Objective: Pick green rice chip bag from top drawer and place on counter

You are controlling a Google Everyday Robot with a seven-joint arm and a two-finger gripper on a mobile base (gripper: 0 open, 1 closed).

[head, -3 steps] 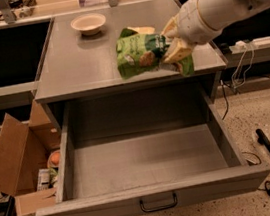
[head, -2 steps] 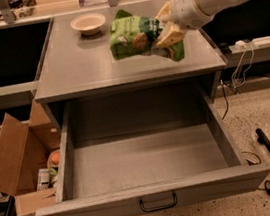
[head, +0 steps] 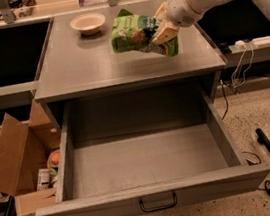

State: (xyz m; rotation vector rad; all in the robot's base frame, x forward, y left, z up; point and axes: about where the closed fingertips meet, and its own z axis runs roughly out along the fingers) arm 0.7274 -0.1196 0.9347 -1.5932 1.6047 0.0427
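My gripper (head: 163, 31) is shut on the green rice chip bag (head: 134, 33) and holds it in the air above the middle of the counter (head: 83, 67). The bag hangs to the left of the fingers, crinkled, with tan chips pictured on it. The white arm reaches in from the upper right. The top drawer (head: 148, 161) stands pulled fully out below the counter, its inside bare, with a thin dark wire handle (head: 158, 202) on its front panel.
A shallow cream bowl (head: 88, 22) sits at the back of the counter, left of the bag. A brown cardboard box (head: 18, 157) with items in it stands on the floor left of the drawer. Cables and a power strip (head: 254, 41) lie at right.
The gripper has carried the bag back and slightly to the left, from near the counter's right front to above its middle. The drawer has not moved.
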